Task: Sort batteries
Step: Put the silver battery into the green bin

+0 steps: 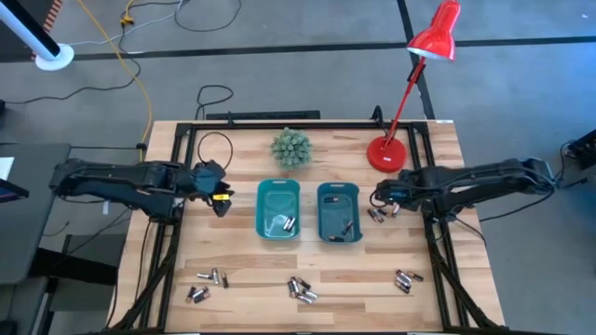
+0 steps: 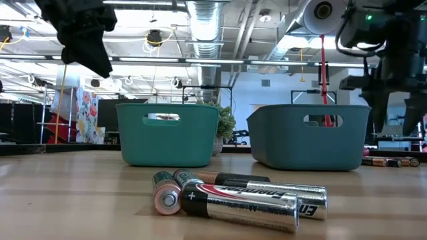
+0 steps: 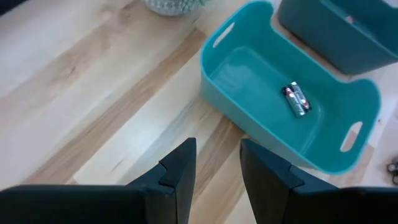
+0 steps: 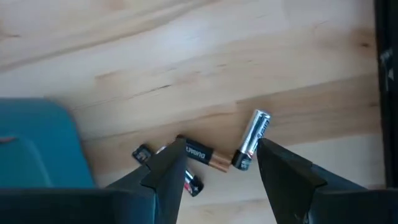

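- Small dark-and-copper cylindrical battery (image 4: 202, 153) partly hidden behind right gripper's finger.
- Teal plastic right-hand bin (image 3: 336, 31) cut off by frame edge.
- Front silvery battery's (image 2: 240, 203) label blurred.

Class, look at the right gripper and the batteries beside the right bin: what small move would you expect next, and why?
Probably a short descent. The right gripper hangs open over a loose cluster of batteries beside the right bin, with a copper-tipped cell between its fingers but not yet gripped. Lowering, then closing, seems the likely step.
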